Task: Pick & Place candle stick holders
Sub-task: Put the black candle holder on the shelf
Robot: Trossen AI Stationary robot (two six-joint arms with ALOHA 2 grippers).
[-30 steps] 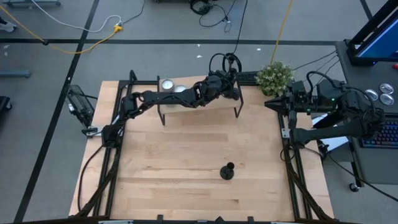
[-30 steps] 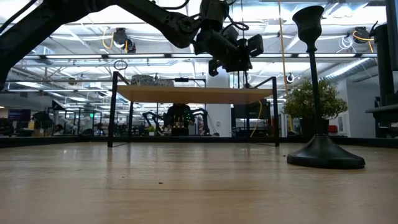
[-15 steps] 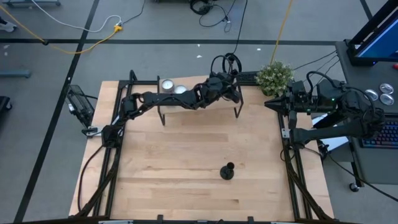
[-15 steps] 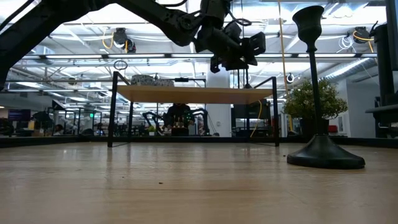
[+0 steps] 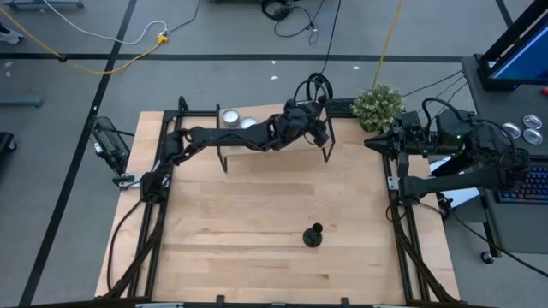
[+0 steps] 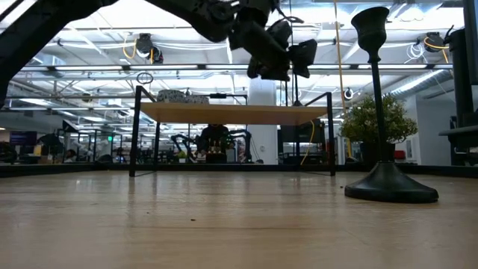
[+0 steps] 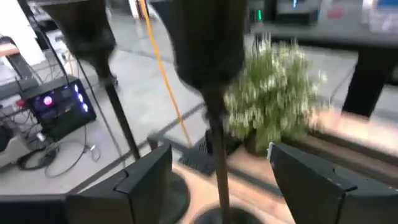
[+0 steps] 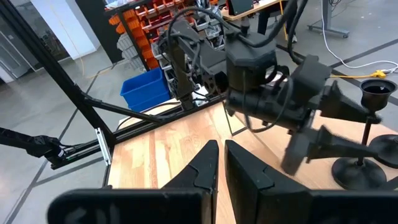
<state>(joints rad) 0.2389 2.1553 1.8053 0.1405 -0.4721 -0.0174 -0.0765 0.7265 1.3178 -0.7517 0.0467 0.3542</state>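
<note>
Left pincer [image 7: 214,180] wide open, straddling candle stick holder [image 7: 208,74] stem, untouched.

The left gripper [image 5: 318,130] now sits almost where it was a second ago, a little nearer the front of the small raised shelf [image 5: 257,133], its wrist rotated. In the low view it hangs above the shelf top, still at its earlier height. Its fingers [image 7: 143,180] stand apart on either side of the stem of a candle stick holder [image 7: 208,74] on the shelf.
</note>
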